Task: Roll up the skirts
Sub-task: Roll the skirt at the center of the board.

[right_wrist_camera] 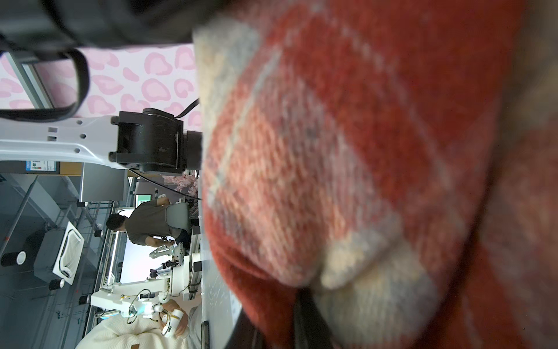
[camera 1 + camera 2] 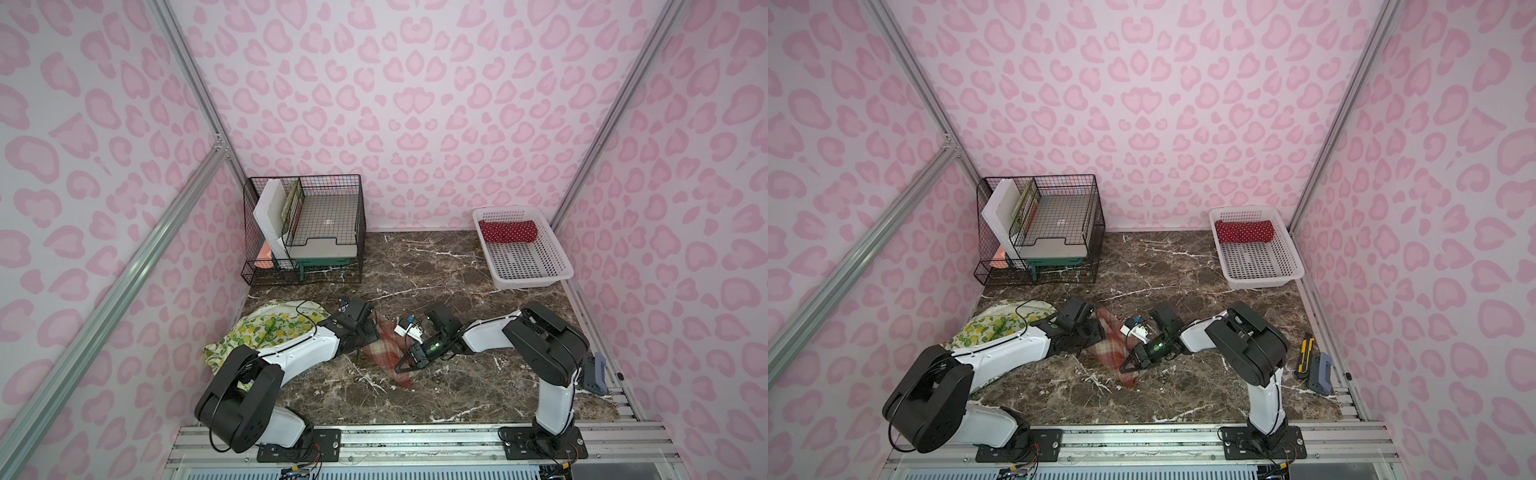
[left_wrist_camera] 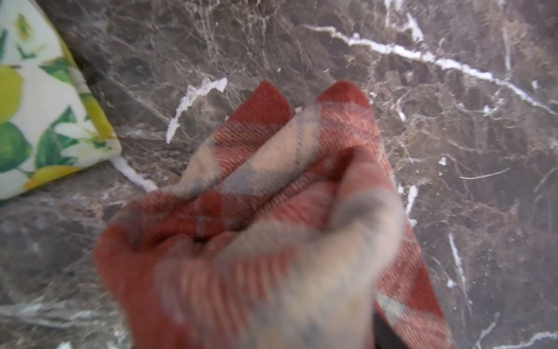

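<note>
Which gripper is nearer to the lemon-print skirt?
Left. The left gripper is at the end of the plaid skirt closest to the lemon-print skirt; the right gripper is at its opposite end.

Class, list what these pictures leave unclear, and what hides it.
Left gripper jaws: in both top views its own wrist covers them; in the left wrist view the plaid skirt does.
Lemon skirt: left arm overlaps it in both top views; the left wrist view crops it.

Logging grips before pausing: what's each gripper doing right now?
Left gripper: cannot tell, plaid skirt hides its jaws.
Right gripper: shut on the plaid skirt.
</note>
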{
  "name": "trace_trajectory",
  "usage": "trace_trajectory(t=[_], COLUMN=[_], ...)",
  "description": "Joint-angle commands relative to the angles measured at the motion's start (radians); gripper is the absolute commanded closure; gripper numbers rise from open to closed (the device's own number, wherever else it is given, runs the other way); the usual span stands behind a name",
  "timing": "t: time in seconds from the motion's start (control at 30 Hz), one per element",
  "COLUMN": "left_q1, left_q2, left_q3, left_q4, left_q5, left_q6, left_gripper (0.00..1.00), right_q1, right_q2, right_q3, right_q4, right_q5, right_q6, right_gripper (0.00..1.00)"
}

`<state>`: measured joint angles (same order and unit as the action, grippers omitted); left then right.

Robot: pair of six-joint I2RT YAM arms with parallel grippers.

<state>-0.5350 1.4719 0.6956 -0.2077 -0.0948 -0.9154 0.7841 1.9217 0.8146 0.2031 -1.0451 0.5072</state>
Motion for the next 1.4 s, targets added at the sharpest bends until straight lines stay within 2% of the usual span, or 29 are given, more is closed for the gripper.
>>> trace_trajectory(t=[0.0, 0.07, 0.1, 0.2, 0.27, 0.33, 0.43, 0.53, 0.73, 0.83, 1.07, 1.2, 1.27, 1.3, 1.33, 1.37], left_q1=[0.001, 0.001, 0.001, -0.002, -0.003, -0.006, -0.011, -0.014, -0.019, -0.022, -0.026, -0.028, -0.028, -0.028, -0.028, -0.028], left_q2=[0.046, 0.052, 0.054, 0.066, 0.071, 0.075, 0.073, 0.078, 0.079, 0.083, 0.076, 0.074, 0.066, 0.064, 0.064, 0.066], left_q3=[0.016, 0.005, 0.005, 0.009, 0.019, 0.031, 0.041, 0.050, 0.044, 0.046, 0.048, 0.052, 0.050, 0.048, 0.047, 0.049], left_q4=[-0.041, -0.042, -0.046, -0.067, -0.085, -0.107, -0.122, -0.125, -0.111, -0.113, -0.113, -0.114, -0.110, -0.105, -0.104, -0.101], left_q5=[-0.049, -0.049, -0.047, -0.036, -0.029, -0.030, -0.024, -0.020, 0.001, 0.009, 0.018, 0.027, 0.032, 0.038, 0.044, 0.052], left_q6=[0.004, 0.013, 0.021, 0.048, 0.065, 0.078, 0.089, 0.096, 0.089, 0.088, 0.083, 0.084, 0.087, 0.090, 0.090, 0.092], left_gripper=[1.00, 1.00, 1.00, 1.00, 1.00, 1.00, 1.00, 1.00, 1.00, 1.00, 1.00, 1.00, 1.00, 1.00, 1.00, 1.00], right_q1=[-0.009, -0.008, -0.008, -0.009, 0.007, 0.058, 0.158, 0.229, 0.401, 0.434, 0.446, 0.421, 0.407, 0.405, 0.402, 0.398], right_q2=[-0.007, -0.034, -0.051, -0.164, -0.276, -0.383, -0.468, -0.481, -0.447, -0.414, -0.355, -0.257, -0.224, -0.217, -0.210, -0.207], right_q3=[-0.011, -0.008, -0.006, 0.005, 0.034, 0.085, 0.181, 0.205, 0.139, 0.140, 0.129, 0.139, 0.124, 0.117, 0.111, 0.106], right_q4=[-0.305, -0.367, -0.399, -0.503, -0.608, -0.704, -0.806, -0.757, -0.492, -0.438, -0.335, -0.309, -0.284, -0.270, -0.260, -0.253], right_q5=[0.166, 0.233, 0.271, 0.435, 0.594, 0.759, 0.983, 1.007, 1.200, 1.265, 1.255, 1.216, 1.203, 1.192, 1.175, 1.143], right_q6=[-0.026, -0.050, -0.063, -0.087, -0.108, -0.126, -0.111, -0.117, -0.182, -0.246, -0.319, -0.321, -0.315, -0.317, -0.314, -0.311], right_gripper=[0.85, 0.66, 0.61, 0.53, 0.48, 0.46, 0.43, 0.43, 0.40, 0.37, 0.28, 0.27, 0.29, 0.36, 0.49, 0.67])
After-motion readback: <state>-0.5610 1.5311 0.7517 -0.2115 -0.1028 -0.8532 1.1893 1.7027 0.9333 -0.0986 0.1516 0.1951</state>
